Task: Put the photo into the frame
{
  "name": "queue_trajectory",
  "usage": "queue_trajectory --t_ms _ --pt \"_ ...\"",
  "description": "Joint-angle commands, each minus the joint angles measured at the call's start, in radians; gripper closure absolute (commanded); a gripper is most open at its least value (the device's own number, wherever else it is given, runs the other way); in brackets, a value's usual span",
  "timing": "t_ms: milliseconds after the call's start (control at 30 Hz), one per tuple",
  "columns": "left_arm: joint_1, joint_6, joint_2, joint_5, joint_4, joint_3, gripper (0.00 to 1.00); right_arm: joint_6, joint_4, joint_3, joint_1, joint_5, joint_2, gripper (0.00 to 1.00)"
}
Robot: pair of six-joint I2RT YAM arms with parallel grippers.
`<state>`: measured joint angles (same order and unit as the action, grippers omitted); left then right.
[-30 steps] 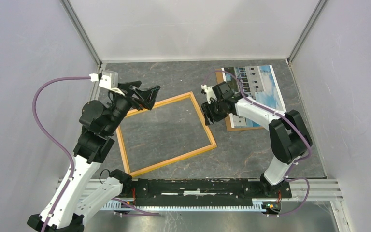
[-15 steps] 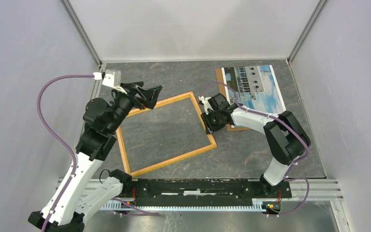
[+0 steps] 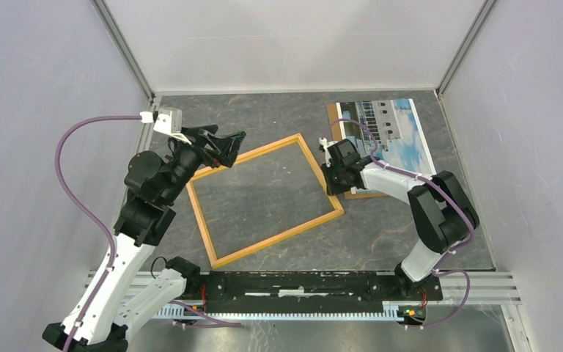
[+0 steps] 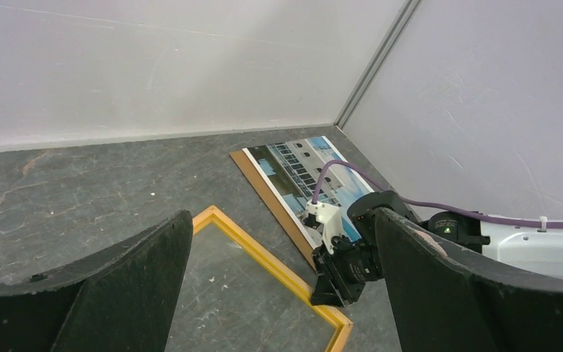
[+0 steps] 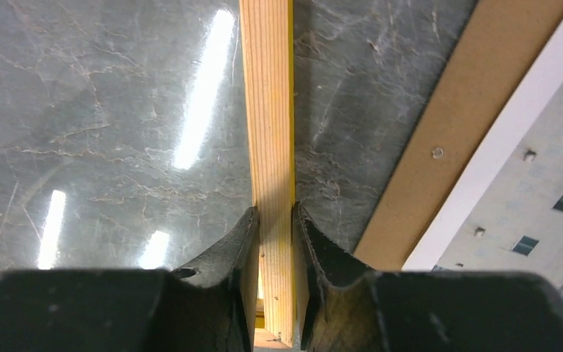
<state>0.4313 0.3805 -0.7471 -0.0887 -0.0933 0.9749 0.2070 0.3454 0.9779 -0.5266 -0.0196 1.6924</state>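
On dark grey marbled worktop [image 3: 264,117], light orange-yellow wooden picture frame [image 3: 279,239] lay flat. On its right rail, right gripper [image 5: 275,220] was clamped. Over its far-left corner, left gripper [image 3: 223,149] hung, jaws wide apart. Beyond, far right: white-edged building photo [image 3: 396,132] lay atop brown backing board [image 3: 358,193].

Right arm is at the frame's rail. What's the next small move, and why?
Probably let go of that rail, as the frame has been shifted: the right gripper pinches the frame's right rail, fingers touching both sides, while the photo lies outside it on the brown board.
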Motion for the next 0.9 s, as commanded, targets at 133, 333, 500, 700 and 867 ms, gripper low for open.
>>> queue_trajectory --t_ms 133,333,500,700,867 --pt "-0.005 0.051 0.038 -0.022 0.067 -0.01 0.0 0.087 -0.012 0.007 0.023 -0.022 -0.068 0.52" --pt "0.015 0.044 0.059 -0.01 0.068 -0.013 0.0 0.038 0.109 0.074 0.033 0.063 -0.203 0.2" --pt "0.087 0.033 0.058 0.011 0.062 -0.016 0.0 0.015 0.125 -0.01 0.161 0.066 -0.336 0.1" --pt "0.229 0.031 0.029 0.027 0.07 -0.031 0.0 0.022 0.052 -0.146 0.423 0.026 -0.448 0.03" --pt "0.34 -0.006 0.019 0.069 0.05 -0.024 0.0 0.116 -0.085 -0.25 0.754 -0.1 -0.423 0.06"
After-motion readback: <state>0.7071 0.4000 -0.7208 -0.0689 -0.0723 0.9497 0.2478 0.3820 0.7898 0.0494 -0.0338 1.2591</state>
